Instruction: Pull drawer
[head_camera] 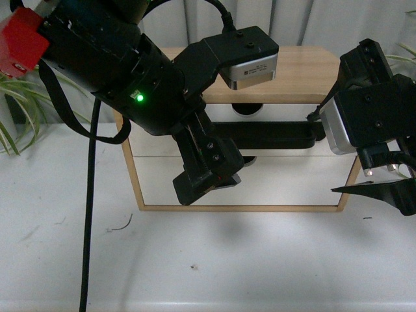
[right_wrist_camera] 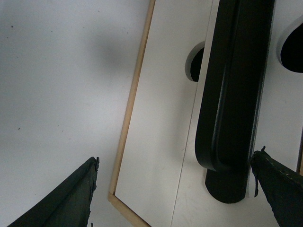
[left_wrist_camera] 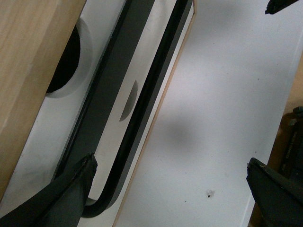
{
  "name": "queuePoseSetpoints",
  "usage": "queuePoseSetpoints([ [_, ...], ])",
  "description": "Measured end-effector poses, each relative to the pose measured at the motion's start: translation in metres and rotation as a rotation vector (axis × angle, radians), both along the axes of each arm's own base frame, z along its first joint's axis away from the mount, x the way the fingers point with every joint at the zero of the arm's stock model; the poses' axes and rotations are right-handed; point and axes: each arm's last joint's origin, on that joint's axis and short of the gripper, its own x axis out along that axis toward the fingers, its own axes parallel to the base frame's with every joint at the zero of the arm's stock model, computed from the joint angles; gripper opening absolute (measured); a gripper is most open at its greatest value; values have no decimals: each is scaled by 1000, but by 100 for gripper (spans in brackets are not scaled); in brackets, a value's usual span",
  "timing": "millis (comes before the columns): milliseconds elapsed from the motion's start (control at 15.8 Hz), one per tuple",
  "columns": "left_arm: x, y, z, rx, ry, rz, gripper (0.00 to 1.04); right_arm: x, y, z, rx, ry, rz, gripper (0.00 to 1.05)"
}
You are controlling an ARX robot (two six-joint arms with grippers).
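Step in hand: approach to handle, grasp not yet made; drawer (head_camera: 286,113) is the upper of two in the wooden cabinet (head_camera: 292,71) at the rear of the worktop (head_camera: 195,260), front appears flush w/ the frame, i.e. judged shut; black bar handle (head_camera: 276,134) runs across its front, semicircular notch above; lower drawer (head_camera: 286,185) beneath, notched at its top edge, no handle. Left end effector (head_camera: 209,181) hangs before the cabinet's left half; left wrist view shows its fingers (left_wrist_camera: 61,198) spread wide, nothing between them, one finger overlapping the handle (left_wrist_camera: 109,80) near its rounded end, contact cannot be confirmed. Right end effector (head_camera: 380,194) stands at the cabinet's right edge; right wrist view shows it likewise apart and empty, one finger (right_wrist_camera: 279,189) just beside the other end of the handle (right_wrist_camera: 232,94). Assessment: neither arm holds the bar; next move calls for one end effector to go in until the bar lies between its fingers, clamp, then draw straight back toward the robot; square alignment req'd, else slip off the bar or drawer binding.
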Motion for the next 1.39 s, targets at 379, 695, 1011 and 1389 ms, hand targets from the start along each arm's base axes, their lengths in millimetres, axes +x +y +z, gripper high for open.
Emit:
queuePoseSetpoints([
  [379,12,-5,-10,-7,-16,31,98,9,14,-7,-5,10,5,98],
  [695,13,-6,-14,-10,-6,24,98,11,22,-12,-1,5,15,98],
  [1011,10,-13,-16,-14,-3,3,98,14,24,-25,-6,15,15,98],
  [1389,6,-20,-28,-8,4,-16,98,11,25,-38,-18,33,8,98],
])
